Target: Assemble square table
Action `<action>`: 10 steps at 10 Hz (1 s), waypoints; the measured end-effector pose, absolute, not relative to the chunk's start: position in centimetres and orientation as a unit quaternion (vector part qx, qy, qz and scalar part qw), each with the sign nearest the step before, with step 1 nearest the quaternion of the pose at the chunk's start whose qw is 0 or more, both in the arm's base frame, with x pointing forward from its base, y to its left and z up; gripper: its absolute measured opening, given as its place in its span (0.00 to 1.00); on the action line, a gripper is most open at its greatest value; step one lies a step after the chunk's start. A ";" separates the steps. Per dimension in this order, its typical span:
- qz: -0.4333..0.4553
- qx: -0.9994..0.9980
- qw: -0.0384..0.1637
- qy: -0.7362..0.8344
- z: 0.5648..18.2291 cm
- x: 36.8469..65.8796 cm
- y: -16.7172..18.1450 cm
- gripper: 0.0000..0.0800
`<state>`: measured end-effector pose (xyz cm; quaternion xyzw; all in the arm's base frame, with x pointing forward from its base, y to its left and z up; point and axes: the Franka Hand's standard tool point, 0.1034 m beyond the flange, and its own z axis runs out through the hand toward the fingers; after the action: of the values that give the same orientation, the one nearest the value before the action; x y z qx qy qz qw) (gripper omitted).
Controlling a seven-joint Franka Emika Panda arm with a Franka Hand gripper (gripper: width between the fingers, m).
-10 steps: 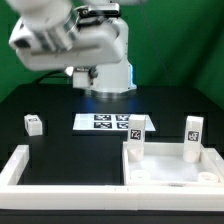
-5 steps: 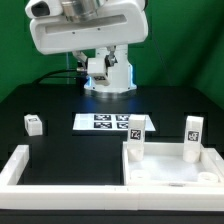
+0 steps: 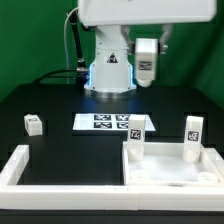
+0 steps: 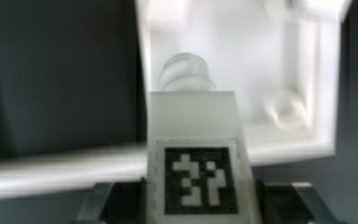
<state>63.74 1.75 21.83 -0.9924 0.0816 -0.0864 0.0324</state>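
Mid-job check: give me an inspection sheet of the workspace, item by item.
Surface: black table, nothing spilled.
Job's things: tabletop slab at the exterior view's right; near-centre leg and right-hand leg upright at its far corners; loose leg on the table at the left.
Clutter: marker board mid-table; white frame bars along the near edge.
Grippers: claw up off the table, shut on held leg; wrist view blurred.
Cables: black cable beside the arm base.
Surroundings: green backdrop.
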 end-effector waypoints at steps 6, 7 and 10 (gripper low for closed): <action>-0.318 -0.940 0.047 0.112 17.7 64.1 7.9 0.36; -0.332 -0.936 0.042 0.108 16.1 65.1 9.5 0.36; -0.356 -0.928 0.027 0.106 15.7 65.8 9.9 0.36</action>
<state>65.81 9.88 15.66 -0.9283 0.1058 -0.3555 0.0270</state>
